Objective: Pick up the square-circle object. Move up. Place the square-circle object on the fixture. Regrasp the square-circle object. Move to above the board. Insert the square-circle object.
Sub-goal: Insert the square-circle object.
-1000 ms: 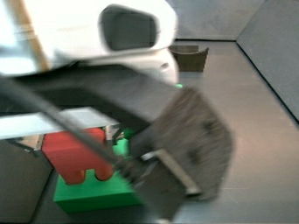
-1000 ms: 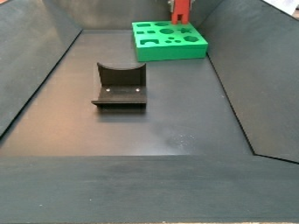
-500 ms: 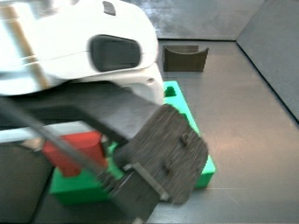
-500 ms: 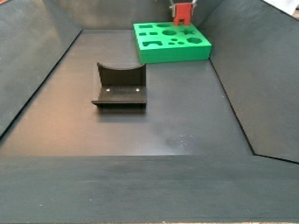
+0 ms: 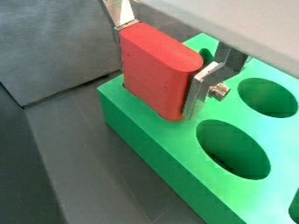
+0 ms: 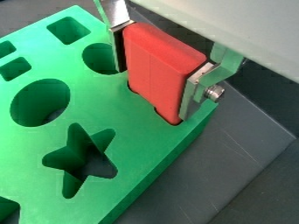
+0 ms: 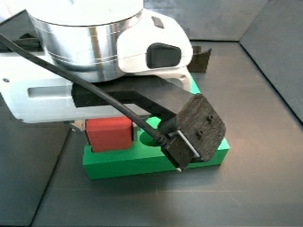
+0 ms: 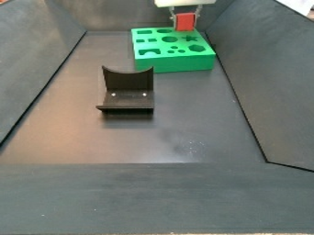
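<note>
Red peg (image 5: 158, 70) clamped between the gripper (image 6: 162, 67) plates, set into the holes right at the far-right corner of the green board (image 6: 70, 131). Looks light, rigid, kinda slick plastic, so best gripped on the flat sides. Fixture (image 8: 125, 90) sitting empty, well nearer on the floor.

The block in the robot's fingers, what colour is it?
Red. The square-circle object sits in the gripper, set into the green board, clearest in both wrist views.
</note>
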Robot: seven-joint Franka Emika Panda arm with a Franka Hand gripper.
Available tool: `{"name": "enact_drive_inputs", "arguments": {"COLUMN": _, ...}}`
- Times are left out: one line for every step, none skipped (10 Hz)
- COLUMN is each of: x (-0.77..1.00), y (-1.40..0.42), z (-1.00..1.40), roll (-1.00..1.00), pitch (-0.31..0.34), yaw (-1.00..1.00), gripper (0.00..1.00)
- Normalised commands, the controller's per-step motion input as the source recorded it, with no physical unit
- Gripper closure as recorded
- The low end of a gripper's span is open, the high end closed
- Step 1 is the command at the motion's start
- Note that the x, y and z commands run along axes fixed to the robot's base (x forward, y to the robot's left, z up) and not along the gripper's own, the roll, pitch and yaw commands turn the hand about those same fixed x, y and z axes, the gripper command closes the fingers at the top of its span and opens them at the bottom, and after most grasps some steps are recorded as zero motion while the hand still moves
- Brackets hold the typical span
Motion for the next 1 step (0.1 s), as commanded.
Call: {"name": "enact_drive_inputs", "arguments": {"x": 0.0, "y": 0.0, "z": 0.0, "roll": 0.0, "pitch": 0.0, "yaw": 0.0, "gripper": 1.0}}
